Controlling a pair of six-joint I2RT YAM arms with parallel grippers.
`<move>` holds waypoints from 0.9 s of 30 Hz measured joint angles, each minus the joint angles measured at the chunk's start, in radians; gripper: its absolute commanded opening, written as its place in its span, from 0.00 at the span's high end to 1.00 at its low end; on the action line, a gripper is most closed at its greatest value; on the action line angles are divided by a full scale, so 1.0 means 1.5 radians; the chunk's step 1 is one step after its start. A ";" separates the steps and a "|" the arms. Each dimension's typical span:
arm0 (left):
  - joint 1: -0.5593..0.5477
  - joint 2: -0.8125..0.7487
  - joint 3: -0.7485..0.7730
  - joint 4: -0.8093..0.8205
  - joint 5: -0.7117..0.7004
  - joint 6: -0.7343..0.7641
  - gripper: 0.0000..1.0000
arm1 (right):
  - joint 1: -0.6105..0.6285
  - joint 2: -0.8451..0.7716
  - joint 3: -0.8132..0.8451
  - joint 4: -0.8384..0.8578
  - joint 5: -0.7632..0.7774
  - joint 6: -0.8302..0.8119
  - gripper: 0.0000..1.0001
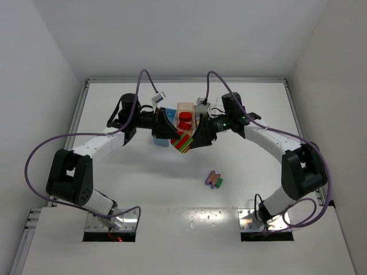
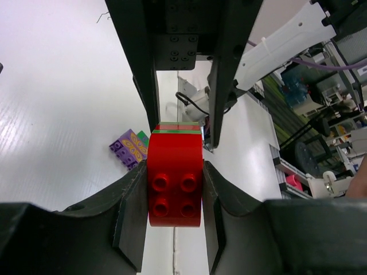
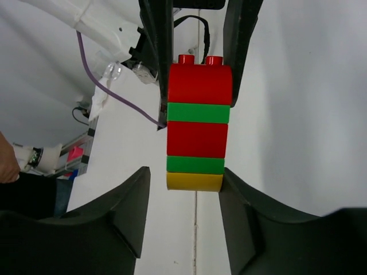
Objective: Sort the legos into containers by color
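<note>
A striped stack of legos (image 1: 182, 141), red, green, red, green and yellow, hangs in the air between my two grippers, in front of the bins. My left gripper (image 1: 172, 135) is shut on the stack's red end brick (image 2: 175, 189). My right gripper (image 1: 197, 138) is open around the yellow end (image 3: 194, 181): one finger touches it, and a gap shows on the other side. A pale orange bin (image 1: 184, 107) holds red legos (image 1: 184, 120). A light blue bin (image 1: 158, 137) is mostly hidden behind my left gripper. Another bin (image 1: 202, 107) stands to the right of the orange one.
Loose purple and green legos (image 1: 214, 179) lie on the white table nearer the arm bases; they also show in the left wrist view (image 2: 131, 149). White walls close in the table on three sides. Cables loop off both arms.
</note>
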State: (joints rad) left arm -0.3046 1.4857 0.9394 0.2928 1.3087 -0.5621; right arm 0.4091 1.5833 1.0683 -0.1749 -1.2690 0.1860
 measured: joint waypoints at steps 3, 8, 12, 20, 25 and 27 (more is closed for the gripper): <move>0.000 0.000 0.000 -0.001 0.003 0.000 0.62 | 0.000 0.007 0.000 0.010 0.001 0.006 0.52; -0.003 0.002 0.000 -0.006 0.003 0.004 0.62 | 0.001 0.015 0.000 0.023 0.000 0.017 0.60; -0.004 0.002 0.000 -0.018 0.003 0.012 0.63 | 0.001 0.022 0.000 0.030 0.001 0.027 0.79; 0.003 0.002 -0.004 -0.002 -0.011 0.003 0.69 | 0.000 0.023 0.000 0.023 0.003 0.008 1.00; 0.031 -0.003 -0.035 0.121 -0.057 -0.095 0.71 | -0.001 0.014 -0.003 -0.035 0.007 -0.053 1.00; 0.061 -0.003 -0.035 0.165 -0.088 -0.125 0.73 | -0.001 0.005 -0.008 -0.071 0.006 -0.082 1.00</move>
State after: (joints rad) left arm -0.2134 1.4815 0.8871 0.5407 1.1767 -0.7502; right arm 0.4076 1.5902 1.0557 -0.2821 -1.2594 0.0628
